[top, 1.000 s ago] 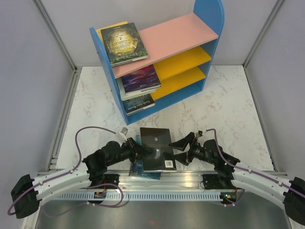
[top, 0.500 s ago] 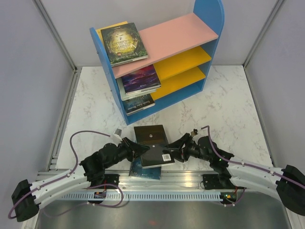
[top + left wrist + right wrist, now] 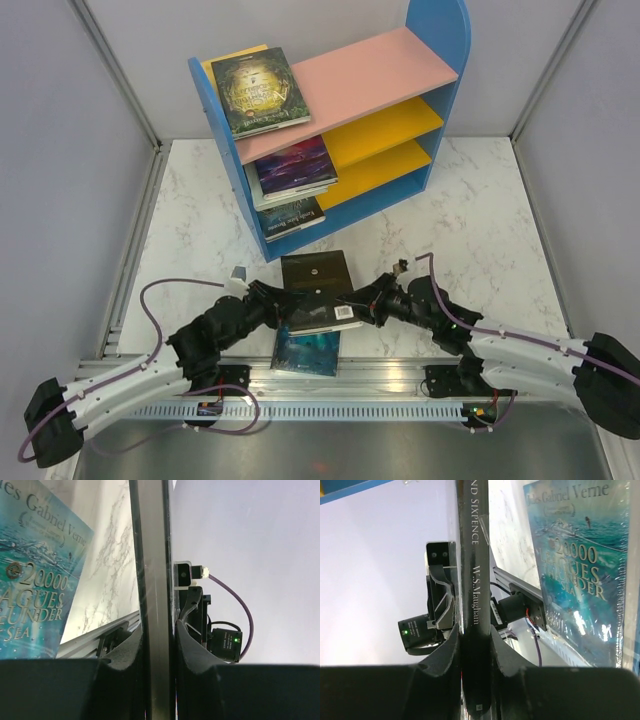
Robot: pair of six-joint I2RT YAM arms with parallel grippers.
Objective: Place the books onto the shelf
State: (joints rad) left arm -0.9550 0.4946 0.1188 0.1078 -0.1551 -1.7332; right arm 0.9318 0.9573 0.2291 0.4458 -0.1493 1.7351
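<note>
A black book [image 3: 315,280] hangs tilted above the table's near middle, pinched at both side edges. My left gripper [image 3: 284,304] is shut on its left edge, and my right gripper [image 3: 360,306] is shut on its spine side. In the left wrist view the black book [image 3: 150,555] runs edge-on between the jaws of the left gripper [image 3: 159,635]. The right wrist view shows its spine [image 3: 472,555] clamped in the right gripper [image 3: 474,640]. Below it a teal book [image 3: 308,352] lies flat. The shelf [image 3: 400,60] stands at the back, bearing a dark green book [image 3: 258,90] and a purple book [image 3: 293,165].
A yellow book [image 3: 232,56] peeks out under the green one, and a dark blue book [image 3: 292,218] lies on the lowest board. The teal book [image 3: 35,580] [image 3: 575,570] rests by the metal rail [image 3: 400,385] at the near edge. Grey walls enclose the marble table [image 3: 480,230].
My right gripper has moved in from open and shut on the black book. The book has risen and shifted away from the near edge, uncovering the teal book.
</note>
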